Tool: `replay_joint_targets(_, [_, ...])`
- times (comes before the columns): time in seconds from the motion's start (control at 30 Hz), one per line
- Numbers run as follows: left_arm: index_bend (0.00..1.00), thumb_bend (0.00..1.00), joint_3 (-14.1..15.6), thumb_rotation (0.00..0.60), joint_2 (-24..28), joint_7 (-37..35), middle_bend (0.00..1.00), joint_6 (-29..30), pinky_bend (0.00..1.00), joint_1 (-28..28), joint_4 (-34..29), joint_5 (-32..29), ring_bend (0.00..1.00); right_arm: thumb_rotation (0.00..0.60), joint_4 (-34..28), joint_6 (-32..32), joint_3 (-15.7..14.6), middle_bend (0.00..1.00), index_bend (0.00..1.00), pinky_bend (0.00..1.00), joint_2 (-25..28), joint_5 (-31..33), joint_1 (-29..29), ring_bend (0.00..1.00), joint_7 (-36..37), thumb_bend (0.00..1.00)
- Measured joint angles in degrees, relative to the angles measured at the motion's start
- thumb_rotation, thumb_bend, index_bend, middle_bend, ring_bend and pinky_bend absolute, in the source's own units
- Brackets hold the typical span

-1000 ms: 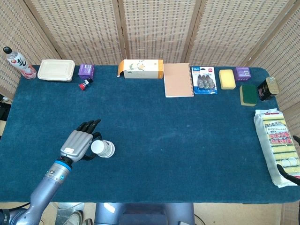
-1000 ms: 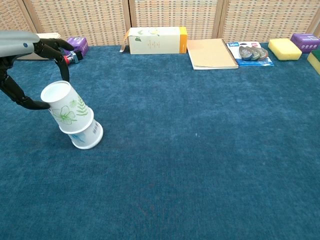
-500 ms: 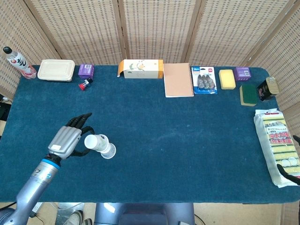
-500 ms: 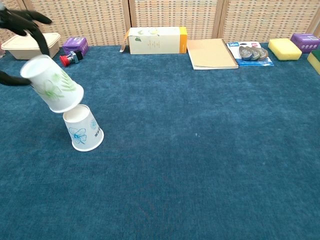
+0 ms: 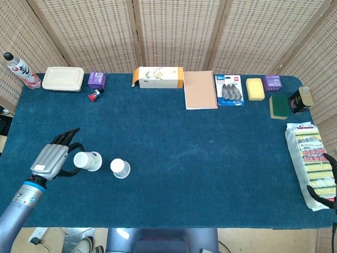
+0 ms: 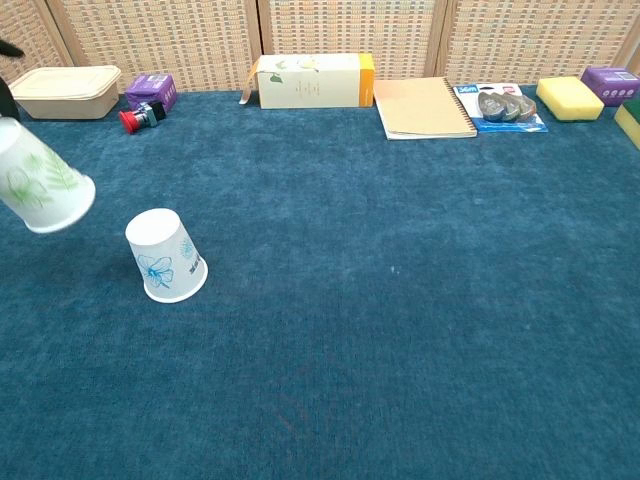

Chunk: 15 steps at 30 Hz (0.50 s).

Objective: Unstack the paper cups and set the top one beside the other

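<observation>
Our left hand gripped the green-leaf paper cup, tilted and held above the blue surface at its left side. Our right hand showed only as dark fingers at the far right edge, and we could not tell how they lay. We saw the blue-flower paper cup resting on the surface just beside the lifted one, apart from it.

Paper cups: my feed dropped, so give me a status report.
Left hand holds the green-leaf cup, tilted, lifted off. Blue-flower cup on the table, apart. Right hand at table edge, state unclear. Nothing between cups.
</observation>
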Motion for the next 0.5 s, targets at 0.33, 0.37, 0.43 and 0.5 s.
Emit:
replay_joint_targets(0.33, [0.40,0.23,0.1,0.600,-9.5,1.7,0.00,-3.7,0.08,-1.1,9.2,-3.5,0.00,0.600,0.3,-0.7,0.2,0.00,0.11,0.00,0.1,0.5,0.2,0.00,0.6,0.27])
replay_joint_targets(0.37, [0.40,0.23,0.0,0.600,-10.0,2.1,0.00,-3.7,0.08,-1.1,9.6,-3.9,0.00,0.600,0.4,-0.7,0.2,0.00,0.11,0.00,0.1,0.6,0.3,0.00,0.6,0.27])
replay_joint_targets(0.43, [0.40,0.23,-0.3,0.600,-11.0,3.1,0.00,-3.9,0.08,-1.3,10.2,-4.9,0.00,0.600,0.4,-0.8,0.2,0.00,0.11,0.00,0.0,0.5,0.3,0.00,0.7,0.27])
replay_joint_targets(0.5, [0.40,0.23,-0.5,0.600,-11.7,4.1,0.00,-4.0,0.08,-1.6,10.6,-5.7,0.00,0.600,0.4,-0.9,0.1,0.00,0.11,0.00,0.1,0.5,0.3,0.00,0.7,0.27])
